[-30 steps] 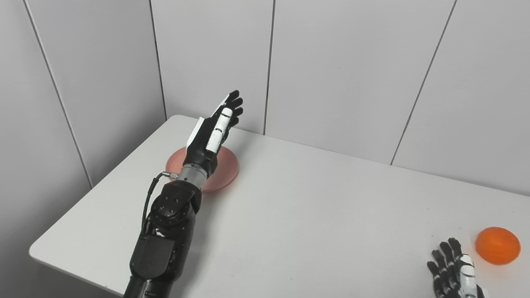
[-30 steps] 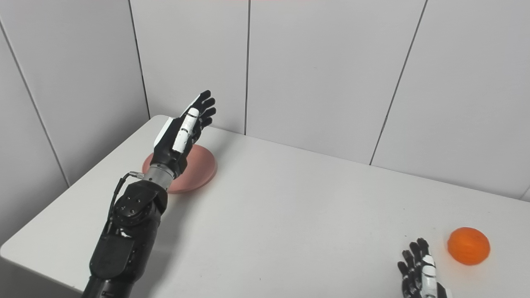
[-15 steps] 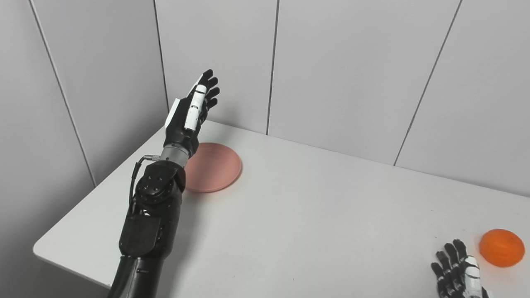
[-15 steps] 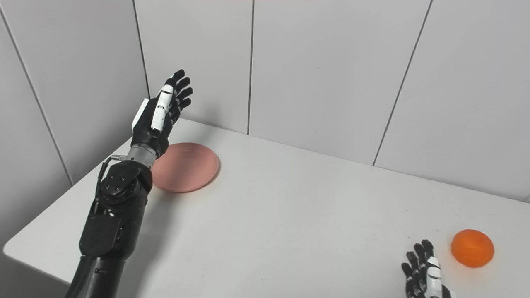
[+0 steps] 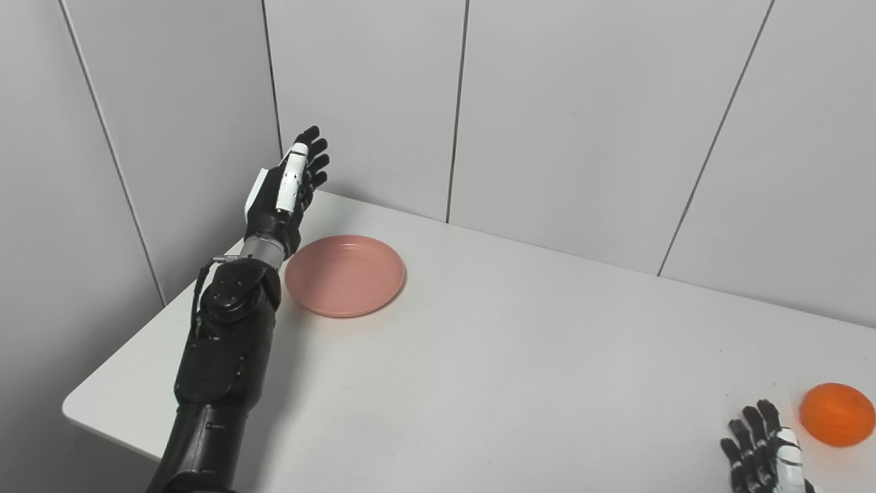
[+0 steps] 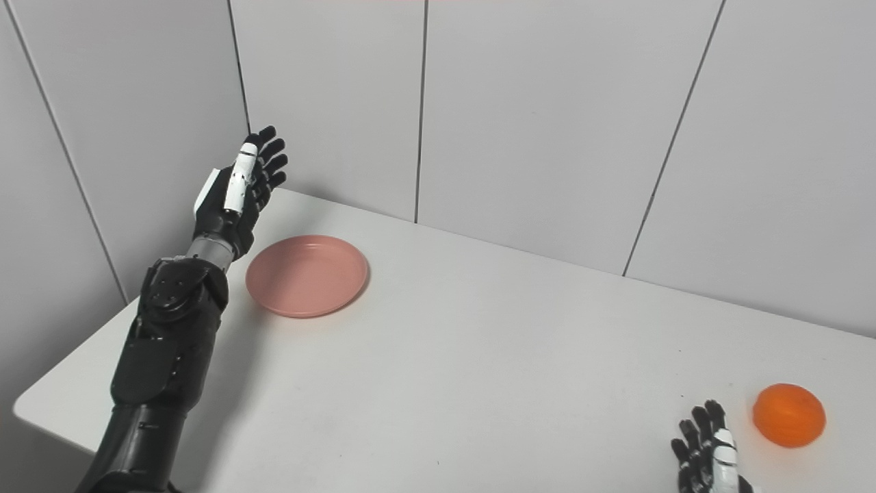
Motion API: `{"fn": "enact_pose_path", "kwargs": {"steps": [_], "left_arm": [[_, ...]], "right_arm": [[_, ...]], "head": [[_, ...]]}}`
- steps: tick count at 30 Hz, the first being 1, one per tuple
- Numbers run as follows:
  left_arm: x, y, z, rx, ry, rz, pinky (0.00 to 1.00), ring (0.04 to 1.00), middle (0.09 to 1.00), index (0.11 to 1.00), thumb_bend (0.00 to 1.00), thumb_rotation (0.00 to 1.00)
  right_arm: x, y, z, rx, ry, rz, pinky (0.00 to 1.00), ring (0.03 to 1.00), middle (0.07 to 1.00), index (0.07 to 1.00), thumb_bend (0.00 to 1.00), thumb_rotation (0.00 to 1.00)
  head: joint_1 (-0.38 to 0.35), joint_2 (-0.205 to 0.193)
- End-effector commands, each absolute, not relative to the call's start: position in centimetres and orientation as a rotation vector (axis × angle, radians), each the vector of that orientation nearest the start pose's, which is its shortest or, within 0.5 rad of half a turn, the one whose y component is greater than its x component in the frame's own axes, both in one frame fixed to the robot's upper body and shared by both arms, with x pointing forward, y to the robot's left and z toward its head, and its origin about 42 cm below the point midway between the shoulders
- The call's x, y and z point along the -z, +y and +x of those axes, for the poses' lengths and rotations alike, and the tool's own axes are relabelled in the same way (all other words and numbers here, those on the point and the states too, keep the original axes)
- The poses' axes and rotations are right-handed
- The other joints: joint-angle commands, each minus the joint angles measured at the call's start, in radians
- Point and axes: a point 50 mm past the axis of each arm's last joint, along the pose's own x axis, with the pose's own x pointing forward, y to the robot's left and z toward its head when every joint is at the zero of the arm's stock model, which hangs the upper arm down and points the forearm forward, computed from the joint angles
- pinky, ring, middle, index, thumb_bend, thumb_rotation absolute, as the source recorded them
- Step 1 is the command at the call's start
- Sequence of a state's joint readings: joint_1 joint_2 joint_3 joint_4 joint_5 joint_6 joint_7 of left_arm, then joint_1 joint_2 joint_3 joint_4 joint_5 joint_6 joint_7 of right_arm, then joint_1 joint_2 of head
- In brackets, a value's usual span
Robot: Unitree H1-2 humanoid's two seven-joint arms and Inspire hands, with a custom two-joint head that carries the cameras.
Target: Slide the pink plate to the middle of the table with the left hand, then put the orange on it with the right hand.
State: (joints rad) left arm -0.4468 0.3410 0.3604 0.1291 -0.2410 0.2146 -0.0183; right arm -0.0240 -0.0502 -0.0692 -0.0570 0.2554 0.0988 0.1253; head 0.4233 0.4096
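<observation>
In the left eye view, the left hand [image 5: 284, 195] is hovering raised just beside the pink plate [image 5: 345, 275], on its outer side, fingers spread and gripping nothing. The plate is sitting near the table's [image 5: 520, 356] far left corner, so the slide is not yet begun.

In the right eye view, the right hand [image 6: 708, 452] is lying open-fingered just beside the orange [image 6: 788, 415], well apart from the plate. Next, the left hand probably needs to come down against the plate's rim and push it toward the table's middle.
</observation>
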Motion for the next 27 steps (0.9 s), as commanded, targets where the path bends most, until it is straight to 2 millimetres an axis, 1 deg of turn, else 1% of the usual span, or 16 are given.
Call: {"fn": "enact_pose_path", "kwargs": {"steps": [1, 8, 11, 17, 19, 24, 27], "left_arm": [[-27.6, 39.4, 41.2, -0.255, -0.299, -0.033, 0.93, 0.933, 0.933, 0.9, 0.33, 1.0], [-26.4, 41.5, 41.2, -0.31, -0.273, -0.086, 0.92, 0.919, 0.92, 0.892, 0.33, 1.0], [-26.3, 42.0, 41.0, -0.32, -0.27, -0.082, 0.91, 0.912, 0.914, 0.888, 0.33, 1.0], [-25.9, 43.7, 40.8, -0.362, -0.26, -0.123, 0.89, 0.894, 0.891, 0.867, 0.32, 1.0], [-25.7, 44.0, 40.7, -0.38, -0.256, -0.127, 0.89, 0.879, 0.875, 0.85, 0.31, 1.0], [-24.9, 44.8, 40.4, -0.408, -0.24, -0.138, 0.89, 0.878, 0.874, 0.849, 0.31, 1.0], [-24.6, 45.1, 40.2, -0.411, -0.234, -0.147, 0.89, 0.888, 0.884, 0.862, 0.31, 1.0]], "right_arm": [[-12.9, -23.7, 29.8, -0.11, -0.084, 0.195, 1.0, 1.0, 1.0, 1.0, 0.19, 1.0], [-13.0, -23.7, 29.9, -0.098, -0.079, 0.209, 1.0, 1.0, 1.0, 1.0, 0.2, 1.0], [-13.0, -23.7, 29.9, -0.098, -0.078, 0.205, 1.0, 1.0, 1.0, 1.0, 0.2, 1.0], [-13.1, -23.8, 29.8, -0.1, -0.077, 0.197, 1.0, 1.0, 1.0, 1.0, 0.18, 1.0], [-13.1, -23.8, 29.8, -0.099, -0.078, 0.194, 1.0, 1.0, 1.0, 1.0, 0.19, 1.0], [-13.2, -23.8, 29.8, -0.108, -0.084, 0.207, 1.0, 1.0, 1.0, 1.0, 0.18, 1.0], [-13.2, -23.9, 29.7, -0.097, -0.079, 0.206, 1.0, 1.0, 1.0, 1.0, 0.18, 1.0]], "head": [[0.0, 0.002], [0.0, 0.002], [0.001, 0.002], [0.004, 0.004], [0.004, 0.004], [0.008, 0.005], [0.01, 0.006]]}}
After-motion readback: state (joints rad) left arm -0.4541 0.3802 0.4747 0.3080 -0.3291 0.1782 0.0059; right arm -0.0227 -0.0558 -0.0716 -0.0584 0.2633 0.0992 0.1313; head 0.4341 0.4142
